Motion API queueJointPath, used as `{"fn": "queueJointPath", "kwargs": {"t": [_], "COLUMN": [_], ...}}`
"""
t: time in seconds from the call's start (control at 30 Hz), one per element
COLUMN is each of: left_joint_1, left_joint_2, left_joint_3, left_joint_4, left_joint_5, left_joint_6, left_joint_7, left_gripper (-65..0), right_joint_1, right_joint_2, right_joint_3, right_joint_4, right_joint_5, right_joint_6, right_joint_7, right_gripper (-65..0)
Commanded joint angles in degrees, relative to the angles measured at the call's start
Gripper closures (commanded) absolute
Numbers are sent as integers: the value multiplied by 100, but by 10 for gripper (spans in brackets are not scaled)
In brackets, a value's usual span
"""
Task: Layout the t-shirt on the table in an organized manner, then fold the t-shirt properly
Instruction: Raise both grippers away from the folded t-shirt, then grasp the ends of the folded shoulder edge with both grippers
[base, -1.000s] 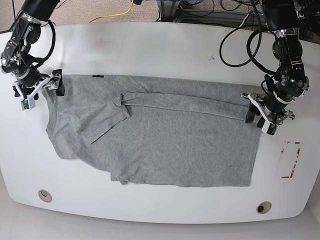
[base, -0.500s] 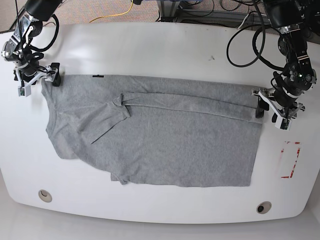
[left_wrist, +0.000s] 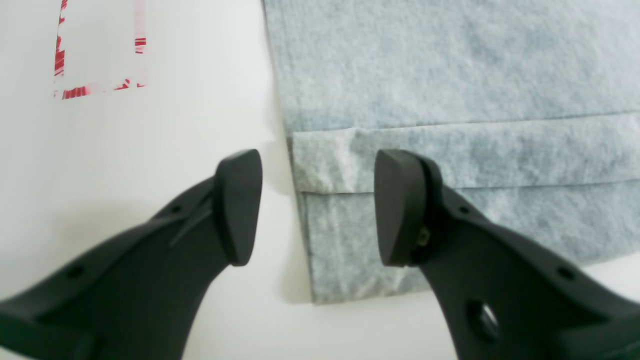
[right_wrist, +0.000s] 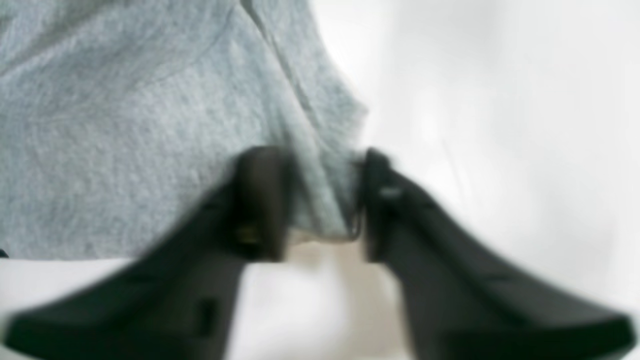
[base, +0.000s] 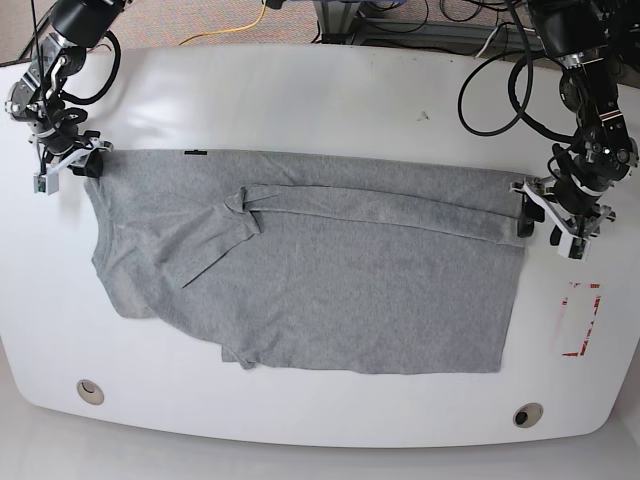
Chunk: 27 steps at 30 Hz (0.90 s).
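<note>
The grey t-shirt (base: 330, 290) lies spread on the white table (base: 300, 90), with a long folded band across its upper part and a bunched sleeve near the middle left. At the shirt's right edge, my left gripper (base: 541, 228) (left_wrist: 317, 207) stands open; one finger (left_wrist: 400, 205) is over the folded band (left_wrist: 450, 155) and the other over bare table. At the shirt's top left corner, my right gripper (base: 74, 167) (right_wrist: 320, 200) is shut on a bunched fold of the t-shirt (right_wrist: 125, 125). That wrist view is blurred.
A red tape rectangle (base: 580, 320) (left_wrist: 95, 90) lies right of the shirt. Two round metal grommets (base: 90, 390) (base: 527, 414) sit near the front edge. Cables (base: 480, 90) trail over the table's back right. A small black tag (base: 196, 152) marks the shirt's top edge.
My right gripper has narrowed from wide open onto the shirt's top left corner. My left gripper opened off the right edge, drew slightly right and stays open.
</note>
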Motion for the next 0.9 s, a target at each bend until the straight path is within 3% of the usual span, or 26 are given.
{"fn": "queueJointPath", "kwargs": {"t": [0.0,0.87], "left_joint_1": [-101,-294], "left_joint_2": [-96,-105], "left_joint_3": [-227,-103], "left_joint_4": [-191,-1650], "left_joint_5": [-56,-12], "left_joint_6": [28,-174], "left_joint_7": [33,60], "left_gripper": [-339,-339], "right_joint_1": [21,-6], "right_joint_2": [77,-161], "right_joint_3": [-6,-6], "right_joint_4": [40,84], "right_joint_5": [6,6], "right_joint_6": [12,12], "right_joint_7": [-98,-98], "right_gripper": [-67,-60]}}
